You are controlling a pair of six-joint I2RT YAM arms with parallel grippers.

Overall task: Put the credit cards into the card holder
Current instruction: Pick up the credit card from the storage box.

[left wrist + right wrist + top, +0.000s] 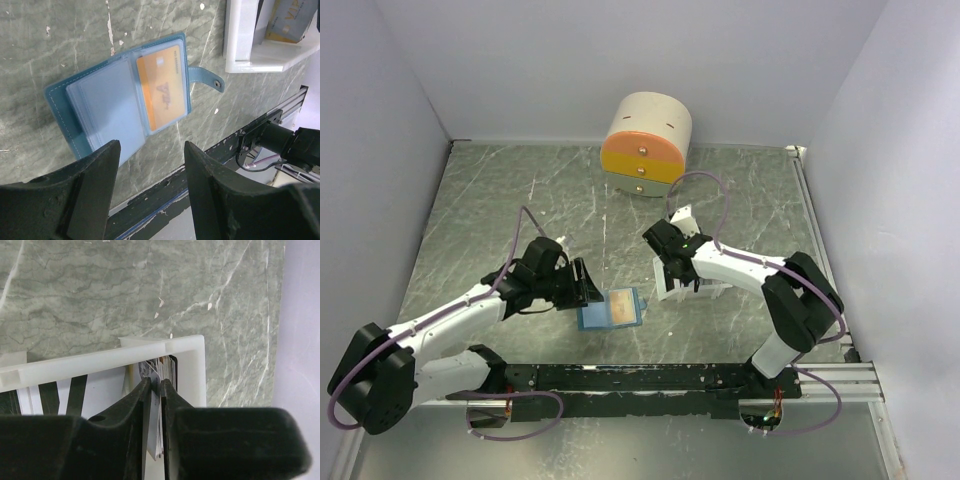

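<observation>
Left end effector (586, 284) hovers partly open and empty at 9 o'clock of the wallet (610, 309), which lies open on the desk (520, 200) holding an orange card (162, 92), while the right end effector (156, 385) pinches a whitish card (161, 372) in the tray (100, 360) at the wallet's 2 o'clock.

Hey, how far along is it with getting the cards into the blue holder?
One orange card already sits in the open card holder. The right gripper is pinched on a whitish card in the white tray; that one and other cards there are left. The left gripper hangs open.
</observation>
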